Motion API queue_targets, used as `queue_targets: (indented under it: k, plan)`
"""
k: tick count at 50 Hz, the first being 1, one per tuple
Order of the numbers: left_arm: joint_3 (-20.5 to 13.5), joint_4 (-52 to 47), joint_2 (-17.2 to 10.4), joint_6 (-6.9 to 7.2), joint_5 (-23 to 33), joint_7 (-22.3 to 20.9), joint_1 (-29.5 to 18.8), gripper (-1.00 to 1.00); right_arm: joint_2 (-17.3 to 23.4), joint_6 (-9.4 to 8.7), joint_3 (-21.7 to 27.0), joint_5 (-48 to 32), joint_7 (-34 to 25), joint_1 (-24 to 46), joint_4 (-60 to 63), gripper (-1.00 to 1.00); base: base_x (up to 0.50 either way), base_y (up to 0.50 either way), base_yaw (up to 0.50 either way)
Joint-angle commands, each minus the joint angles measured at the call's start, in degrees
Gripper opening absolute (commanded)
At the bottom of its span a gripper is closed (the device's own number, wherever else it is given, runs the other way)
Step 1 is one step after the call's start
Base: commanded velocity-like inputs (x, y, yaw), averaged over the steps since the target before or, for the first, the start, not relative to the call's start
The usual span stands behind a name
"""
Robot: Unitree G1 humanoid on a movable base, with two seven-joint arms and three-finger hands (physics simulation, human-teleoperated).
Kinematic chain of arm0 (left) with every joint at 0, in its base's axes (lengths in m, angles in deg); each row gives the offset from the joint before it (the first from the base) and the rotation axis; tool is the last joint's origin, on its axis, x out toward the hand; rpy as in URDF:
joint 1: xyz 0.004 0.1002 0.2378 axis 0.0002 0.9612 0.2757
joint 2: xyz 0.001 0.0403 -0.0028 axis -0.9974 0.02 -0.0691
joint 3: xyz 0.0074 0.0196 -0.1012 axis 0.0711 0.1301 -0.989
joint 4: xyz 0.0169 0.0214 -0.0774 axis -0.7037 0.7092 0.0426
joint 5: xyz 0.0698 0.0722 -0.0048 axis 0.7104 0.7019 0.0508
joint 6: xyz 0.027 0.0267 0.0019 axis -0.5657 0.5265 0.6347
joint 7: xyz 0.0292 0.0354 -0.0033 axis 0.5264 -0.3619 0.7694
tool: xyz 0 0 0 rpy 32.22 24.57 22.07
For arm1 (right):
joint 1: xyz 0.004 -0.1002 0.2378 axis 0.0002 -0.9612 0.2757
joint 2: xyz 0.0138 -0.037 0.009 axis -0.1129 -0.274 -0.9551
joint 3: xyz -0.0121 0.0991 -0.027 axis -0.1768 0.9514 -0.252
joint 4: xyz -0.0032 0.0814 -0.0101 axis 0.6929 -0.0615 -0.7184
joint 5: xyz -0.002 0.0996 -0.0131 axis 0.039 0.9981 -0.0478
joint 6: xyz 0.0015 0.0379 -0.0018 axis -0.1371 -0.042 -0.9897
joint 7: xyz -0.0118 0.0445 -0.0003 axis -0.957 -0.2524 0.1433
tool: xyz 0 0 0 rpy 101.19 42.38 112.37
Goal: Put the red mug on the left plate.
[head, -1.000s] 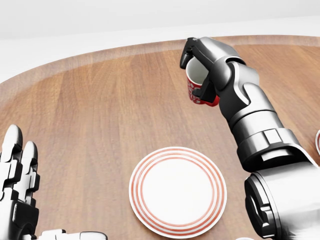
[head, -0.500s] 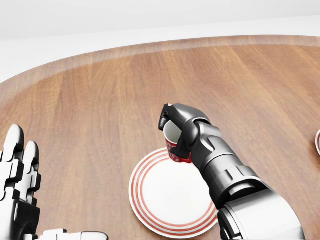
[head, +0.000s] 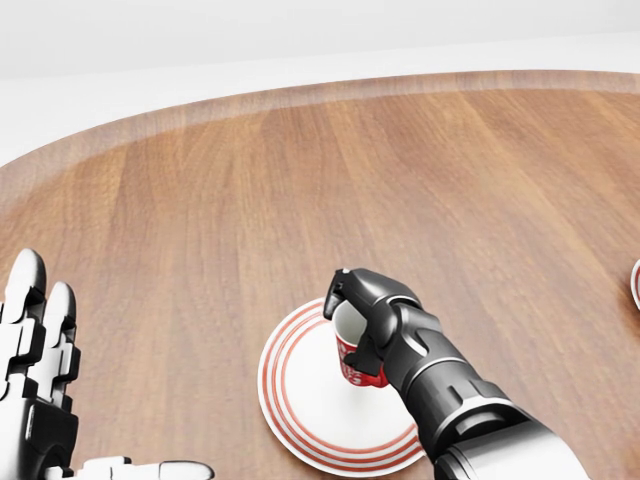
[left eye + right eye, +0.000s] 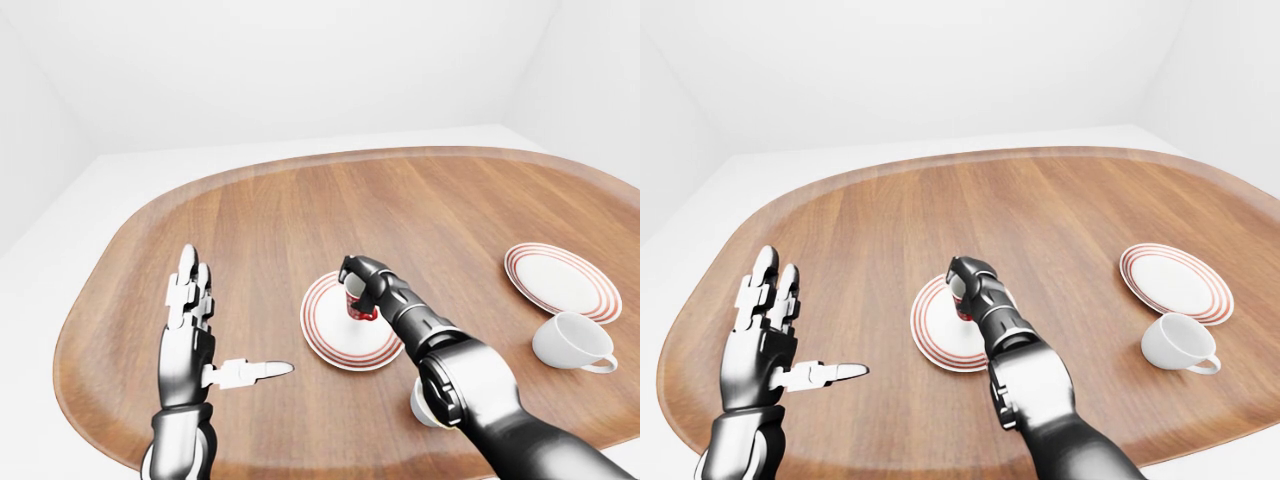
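Your right hand (image 3: 372,322) is clamped on the red mug (image 3: 352,352), fingers wrapped round its rim and wall. The mug hangs directly under your fingers, upright, mouth up, long axis vertical. The left plate (image 3: 300,400) lies straight below the mug, which sits over the plate's upper-middle part in the head view. I can't tell whether the base touches the plate or floats just above it; the hand hides the contact. The move ahead, as I judge it, turns on that vertical gap: go straight down if any gap is left, then let go.

Your left hand (image 4: 190,330) is spread wide, fingers apart, holding nothing, well apart from the mug to the left of the plate. Right hand is the nearer one, obviously.

Counts: one red mug, two red-ringed plates, the second plate (image 4: 560,278) off past your right forearm, one white cup (image 4: 570,342) just beside it and another by that forearm, one wooden table (image 4: 250,220).
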Motion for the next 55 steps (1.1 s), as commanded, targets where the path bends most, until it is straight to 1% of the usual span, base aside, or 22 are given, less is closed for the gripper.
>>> queue_targets:
  k: [1, 8, 14, 18, 25, 28, 30, 33, 35, 45, 48, 49, 50, 51, 52, 55]
  plan:
    - [-0.53, 0.07, 0.18, 0.0, -0.45, -0.29, 0.0, 1.0, -1.28, -0.05, 1.42, 10.73, 5.69, -2.15, -0.07, -1.0, 0.0, 0.0, 0.0]
    - [-0.98, 0.09, 0.42, -0.09, -0.8, -0.53, 0.01, 1.0, -2.03, 1.2, 2.25, 11.36, 5.49, -2.42, -0.13, -1.0, 0.0, 0.0, 0.0]
    - [-1.32, 0.4, 0.45, -0.45, -1.11, -0.66, 0.05, 1.0, -2.81, 1.1, 1.84, 10.35, 5.79, -2.83, -0.25, -1.0, 0.0, 0.0, 0.0]
    - [-1.28, 0.9, 0.51, -0.69, -0.96, -0.71, -0.13, 1.0, -2.9, 0.62, 1.64, 9.43, 6.13, -3.05, -0.31, -1.0, 0.0, 0.0, 0.0]
    - [-1.38, 1.02, 0.53, -0.78, -1.04, -0.77, -0.15, 1.0, -3.02, 0.35, 1.72, 8.8, 6.09, -3.18, -0.33, -1.0, 0.0, 0.0, 0.0]
    - [-1.44, 1.1, 0.54, -0.69, -1.04, -0.78, -0.3, 1.0, -3.1, -0.05, 1.48, 8.05, 6.36, -3.14, -0.36, -1.0, 0.0, 0.0, 0.0]
    - [-1.51, 1.23, 0.55, -0.69, -1.07, -0.78, -0.39, 1.0, -3.08, -0.05, 1.44, 7.67, 6.85, -3.12, -0.37, -1.0, 0.0, 0.0, 0.0]
    - [-1.48, 1.23, 0.57, -0.84, -1.11, -0.87, -0.26, 1.0, -3.14, -0.05, -0.38, 4.48, 9.37, -3.38, -0.52, -1.0, 0.0, 0.0, 0.0]
    - [-1.45, 1.41, 0.55, -0.85, -1.13, -0.9, -0.38, 1.0, -3.21, -0.05, 0.46, 4.58, 9.0, -3.52, -0.52, -1.0, 0.0, 0.0, 0.0]
    - [-1.26, 1.35, 0.47, -0.6, -1.06, -0.9, -0.49, 1.0, -3.54, 0.75, 1.25, 3.54, 8.89, -4.04, -0.58, -1.0, 0.0, 0.0, 0.0]
    - [-1.16, 1.35, 0.48, -0.44, -0.9, -0.78, -0.62, 1.0, -3.58, 0.56, 1.25, 3.41, 8.07, -4.19, -0.61, -1.0, 0.0, 0.0, 0.0]
    - [-1.11, 1.28, 0.45, -0.46, -0.89, -0.8, -0.57, 1.0, -3.62, 0.46, 1.22, 3.32, 7.8, -4.33, -0.61, -0.93, 0.0, 0.0, 0.0]
    - [-1.1, 1.24, 0.44, -0.45, -0.91, -0.81, -0.55, 1.0, -3.63, 0.49, 1.23, 3.3, 7.9, -4.36, -0.6, 0.76, 0.0, 0.0, 0.0]
    - [-1.16, 1.17, 0.44, -0.41, -0.96, -0.78, -0.55, 1.0, -3.56, 0.35, 1.06, 3.07, 6.94, -4.4, -0.63, 0.76, 0.0, 0.0, 0.0]
    - [-1.22, 1.25, 0.44, -0.4, -1.07, -0.8, -0.62, 1.0, -3.6, -0.05, 0.96, 2.73, 8.02, -4.41, -0.63, 1.0, 0.0, 0.0, 0.0]
    - [-0.93, 1.37, 0.45, -0.43, -0.77, -0.68, -0.69, 1.0, -3.5, -0.05, 0.85, 2.24, 7.13, -4.53, -0.65, 1.0, 0.0, 0.0, 0.0]
